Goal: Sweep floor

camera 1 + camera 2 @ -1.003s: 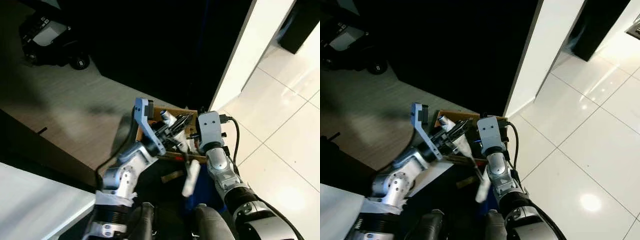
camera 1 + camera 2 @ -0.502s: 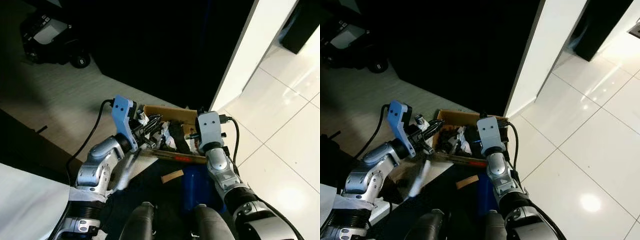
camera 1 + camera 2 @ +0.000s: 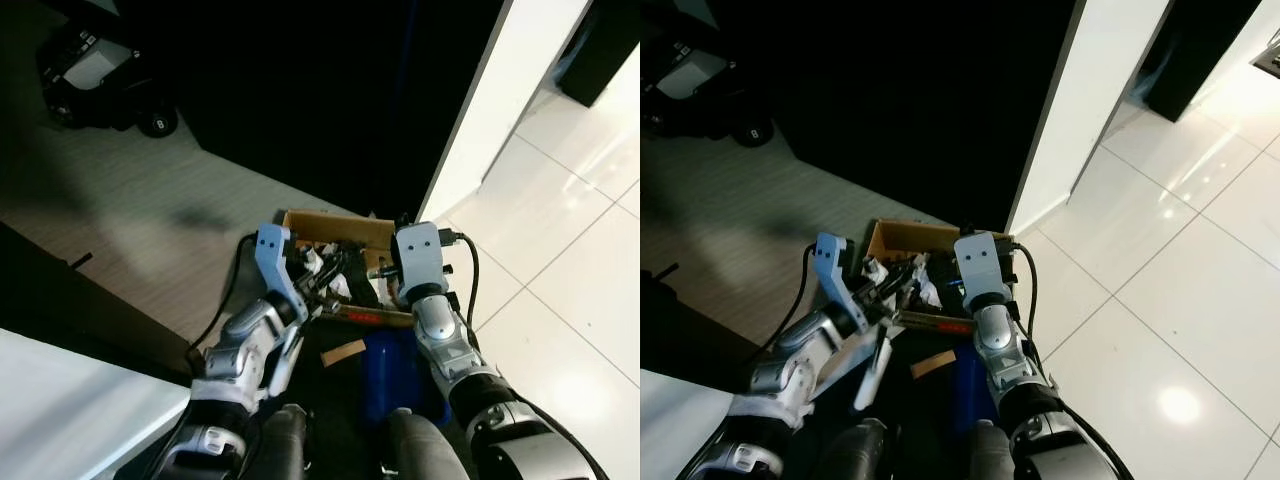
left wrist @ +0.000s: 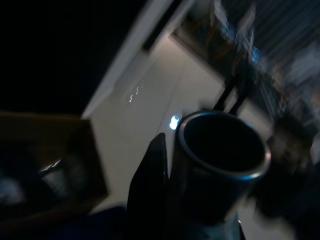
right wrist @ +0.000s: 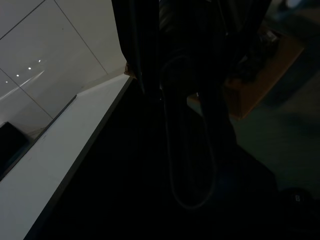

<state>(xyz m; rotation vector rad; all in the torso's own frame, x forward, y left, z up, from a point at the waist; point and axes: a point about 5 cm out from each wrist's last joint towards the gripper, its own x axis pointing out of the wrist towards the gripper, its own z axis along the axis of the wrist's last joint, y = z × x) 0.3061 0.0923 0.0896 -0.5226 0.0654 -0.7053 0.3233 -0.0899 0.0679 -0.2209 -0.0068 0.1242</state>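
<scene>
My left gripper (image 3: pixel 325 280) is shut on a brush with a white head (image 3: pixel 875 370), just at the near left edge of a brown cardboard box (image 3: pixel 330 222) holding dark and white scraps. In the left wrist view a dark tube end (image 4: pixel 222 150) sits against a black finger (image 4: pixel 150 180). My right gripper (image 3: pixel 385 275) stands at the box's near right side, shut on a long dark dustpan handle (image 5: pixel 192 150) with a loop slot. A blue dustpan body (image 3: pixel 395 375) lies below it on the dark floor.
A scrap of cardboard (image 3: pixel 345 352) lies by the blue dustpan. A white wall corner (image 3: pixel 490 110) rises just right of the box, with glossy white tiles (image 3: pixel 570 250) beyond. Wood-look flooring (image 3: pixel 130 230) spreads left; a black wheeled machine (image 3: pixel 95 75) stands far left. A white surface (image 3: pixel 60 400) is at the near left.
My left arm swung the brush from over the box out to the left, then back to the box's near left edge. The right arm stayed put.
</scene>
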